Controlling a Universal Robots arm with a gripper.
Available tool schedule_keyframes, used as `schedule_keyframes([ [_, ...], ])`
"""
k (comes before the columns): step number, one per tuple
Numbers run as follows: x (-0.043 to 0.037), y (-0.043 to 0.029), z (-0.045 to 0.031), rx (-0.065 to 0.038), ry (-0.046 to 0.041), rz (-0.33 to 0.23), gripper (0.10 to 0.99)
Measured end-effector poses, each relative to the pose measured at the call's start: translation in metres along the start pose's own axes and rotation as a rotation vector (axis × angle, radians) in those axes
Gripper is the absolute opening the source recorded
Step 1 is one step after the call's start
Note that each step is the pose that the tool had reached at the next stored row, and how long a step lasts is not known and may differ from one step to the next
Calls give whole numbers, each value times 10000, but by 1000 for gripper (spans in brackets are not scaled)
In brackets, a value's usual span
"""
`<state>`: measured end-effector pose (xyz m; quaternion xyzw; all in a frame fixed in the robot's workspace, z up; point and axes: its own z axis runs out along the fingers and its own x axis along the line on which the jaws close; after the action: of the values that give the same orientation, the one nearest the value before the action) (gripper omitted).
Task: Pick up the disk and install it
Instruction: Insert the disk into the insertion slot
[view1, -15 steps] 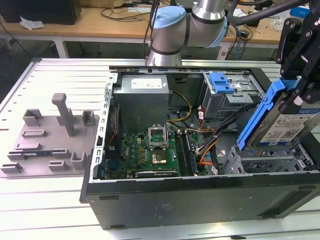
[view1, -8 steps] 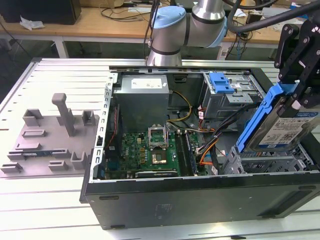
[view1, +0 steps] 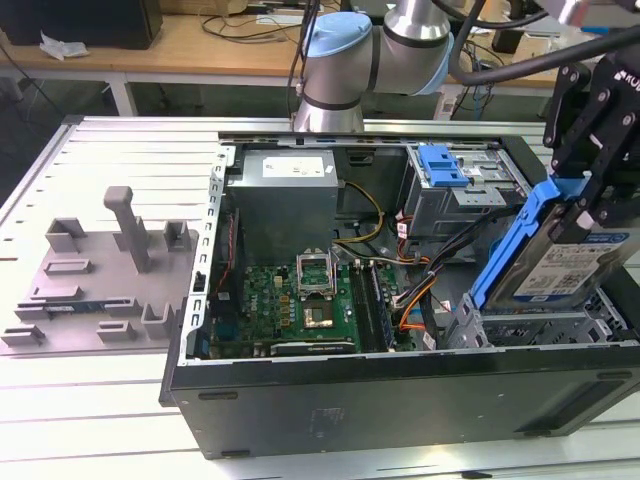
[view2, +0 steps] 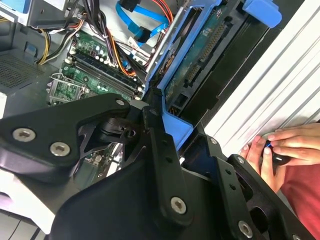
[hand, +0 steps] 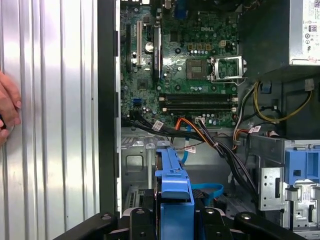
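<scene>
Exterior view, fingers (view1: 612, 195) clamped on the tilted disk (view1: 565, 265), above the drive cage (view1: 540, 325) at the exterior view's right of the open case (view1: 400, 400), second wrist view, fingers (view2: 160, 150) gripping the disk (view2: 200, 65) by its blue bracket, a hand (view2: 285, 145) over the counter (view2: 280, 90), first wrist view, disk (hand: 172, 182) near the motherboard (hand: 185, 65).

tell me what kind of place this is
Probably a robotics lab or workshop: an open computer case lies on a slotted metal table, the gripper holds the disk above it, and wooden benches stand behind.
</scene>
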<state>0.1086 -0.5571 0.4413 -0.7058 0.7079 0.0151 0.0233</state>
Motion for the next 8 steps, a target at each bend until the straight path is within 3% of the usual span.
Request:
schedule_keyframes([
  [8,8,1,150,-3,0,0,365],
])
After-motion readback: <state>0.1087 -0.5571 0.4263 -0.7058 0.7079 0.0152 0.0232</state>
